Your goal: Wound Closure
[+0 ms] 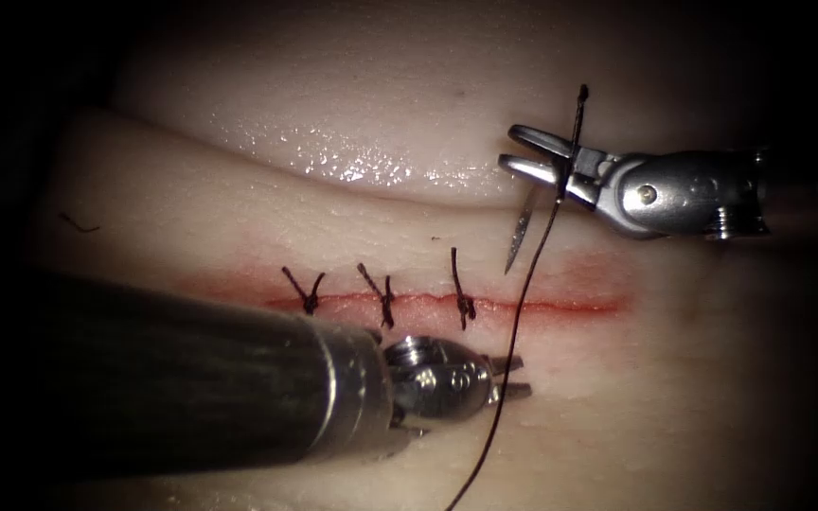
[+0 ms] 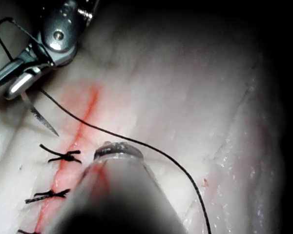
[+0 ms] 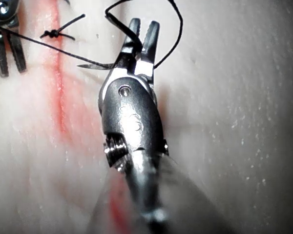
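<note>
My right tool (image 1: 510,149) hovers over the far side of the cut's right part, shut on the curved needle (image 1: 520,227) near its tail, deep in the jaws. The needle is free of the tissue. Its tip points down at the far edge of the cut, just right of the third stitch (image 1: 463,303). The dark thread (image 1: 521,303) runs from the jaws across the cut and past my left tool (image 1: 520,375). That tool sits on the near side with parted jaws holding nothing, and the thread crosses them. The right wrist view shows the needle (image 3: 95,65) and my right jaws (image 3: 144,23).
Three knotted stitches (image 1: 385,298) close the left and middle of the cut; the right part lies unstitched with red fluid (image 1: 598,284) around it. My left shaft (image 1: 191,378) covers the near-left tissue. A glistening tissue fold (image 1: 362,166) rises behind. A loose thread scrap (image 1: 78,224) lies far left.
</note>
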Controlling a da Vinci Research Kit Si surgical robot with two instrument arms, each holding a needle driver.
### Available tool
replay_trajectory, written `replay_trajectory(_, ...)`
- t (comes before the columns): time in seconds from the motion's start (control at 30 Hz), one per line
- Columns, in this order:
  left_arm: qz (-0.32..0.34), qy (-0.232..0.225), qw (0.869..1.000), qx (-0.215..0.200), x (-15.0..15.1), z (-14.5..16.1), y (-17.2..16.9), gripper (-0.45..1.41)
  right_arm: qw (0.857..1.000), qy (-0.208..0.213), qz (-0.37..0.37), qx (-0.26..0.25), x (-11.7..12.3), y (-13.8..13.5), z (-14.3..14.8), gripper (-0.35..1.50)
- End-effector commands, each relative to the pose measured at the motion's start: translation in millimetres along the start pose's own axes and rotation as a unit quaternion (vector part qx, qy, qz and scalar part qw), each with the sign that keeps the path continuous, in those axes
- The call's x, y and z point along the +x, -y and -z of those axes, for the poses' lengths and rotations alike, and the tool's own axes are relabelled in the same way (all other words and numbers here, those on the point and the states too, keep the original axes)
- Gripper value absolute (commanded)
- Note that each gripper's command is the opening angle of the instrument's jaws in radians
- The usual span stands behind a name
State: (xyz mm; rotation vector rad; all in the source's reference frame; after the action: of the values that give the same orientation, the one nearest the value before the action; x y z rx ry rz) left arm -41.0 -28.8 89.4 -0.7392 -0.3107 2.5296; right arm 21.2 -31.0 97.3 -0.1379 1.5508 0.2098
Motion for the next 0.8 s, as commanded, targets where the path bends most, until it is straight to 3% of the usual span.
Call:
replay_trajectory(0.03, 0.001, 0.000, 1.000, 0.000, -0.1, -0.7, -0.4, 0.22, 1.000, -0.002, 0.001, 0.005, -0.8, 0.6, -0.6, -0.35)
replay_trajectory(0.5, 0.004, 0.002, 1.000, 0.001, 0.0, -0.6, -0.4, 0.22, 0.998, -0.004, 0.062, 0.024, -0.6, 1.3, -0.5, -0.35)
replay_trajectory(0.8, 0.003, 0.003, 1.000, 0.001, 0.0, -0.5, -0.5, 0.22, 0.995, 0.021, 0.089, 0.047, -0.6, 1.2, 0.0, -0.35)
